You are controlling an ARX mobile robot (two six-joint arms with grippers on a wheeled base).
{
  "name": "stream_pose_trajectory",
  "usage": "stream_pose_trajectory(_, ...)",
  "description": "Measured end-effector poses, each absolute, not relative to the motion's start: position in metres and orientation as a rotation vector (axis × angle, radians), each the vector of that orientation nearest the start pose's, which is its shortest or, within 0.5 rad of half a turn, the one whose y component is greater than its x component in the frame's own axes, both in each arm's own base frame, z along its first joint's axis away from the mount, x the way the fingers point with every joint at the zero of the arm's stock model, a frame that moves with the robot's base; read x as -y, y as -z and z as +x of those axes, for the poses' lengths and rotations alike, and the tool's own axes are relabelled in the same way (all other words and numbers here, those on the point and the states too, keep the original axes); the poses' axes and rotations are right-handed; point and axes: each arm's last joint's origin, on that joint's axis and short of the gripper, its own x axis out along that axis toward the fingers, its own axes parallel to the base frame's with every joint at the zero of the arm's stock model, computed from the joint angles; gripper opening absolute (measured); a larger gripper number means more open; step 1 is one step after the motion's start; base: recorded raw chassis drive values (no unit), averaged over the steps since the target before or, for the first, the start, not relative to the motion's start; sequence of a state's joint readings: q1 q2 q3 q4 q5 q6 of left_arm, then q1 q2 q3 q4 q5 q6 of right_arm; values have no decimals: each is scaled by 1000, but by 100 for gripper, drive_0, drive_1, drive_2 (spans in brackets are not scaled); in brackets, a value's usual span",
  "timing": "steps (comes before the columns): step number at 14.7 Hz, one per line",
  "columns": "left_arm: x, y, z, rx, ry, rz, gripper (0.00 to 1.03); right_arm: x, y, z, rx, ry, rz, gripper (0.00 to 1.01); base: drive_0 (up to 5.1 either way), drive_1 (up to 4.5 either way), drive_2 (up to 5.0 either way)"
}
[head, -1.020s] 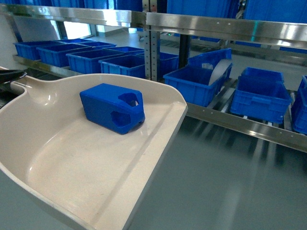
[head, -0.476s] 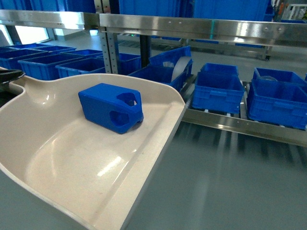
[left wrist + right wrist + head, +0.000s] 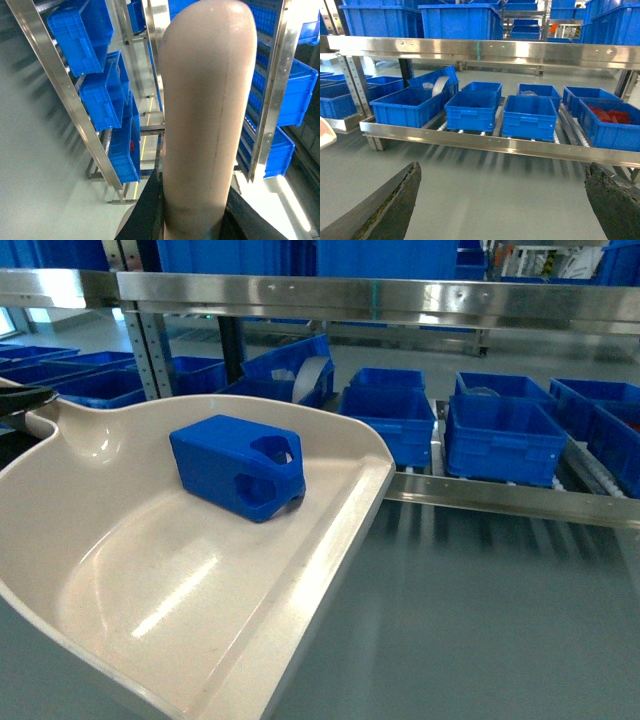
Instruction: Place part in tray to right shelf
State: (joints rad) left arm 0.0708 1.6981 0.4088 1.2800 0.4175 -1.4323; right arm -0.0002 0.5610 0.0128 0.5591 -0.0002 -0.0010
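The blue part (image 3: 238,467) lies in the back half of the cream tray (image 3: 150,590), which fills the left of the head view. My left gripper (image 3: 192,212) is shut on the tray's stub handle (image 3: 210,100), with a black finger (image 3: 150,210) pressed on each side; its dark tip (image 3: 20,400) shows at the left edge of the head view. My right gripper (image 3: 502,200) is open above bare grey floor with nothing between its fingers (image 3: 395,200). The right shelf's steel front rail (image 3: 500,502) (image 3: 495,145) runs ahead of both arms.
Several blue crates (image 3: 505,435) sit on the shelf's rollers. A tilted one holds a white disc (image 3: 312,375), and one at the right holds red pieces (image 3: 605,112). An upper steel rail (image 3: 350,295) crosses above them, and grey floor (image 3: 480,620) lies in front.
The shelves and crates have slid leftward across the head view, bringing more crates in at the right. The tray and part keep the same place in the view.
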Motion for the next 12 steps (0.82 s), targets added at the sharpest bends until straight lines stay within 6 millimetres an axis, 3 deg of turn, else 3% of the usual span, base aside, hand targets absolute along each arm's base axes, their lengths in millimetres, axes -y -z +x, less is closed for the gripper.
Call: stream_pose_trajectory(12,-6,-146,274,-262,286,-1418,18,0,-169,133,14,3,-1,98,-158,-158,-158)
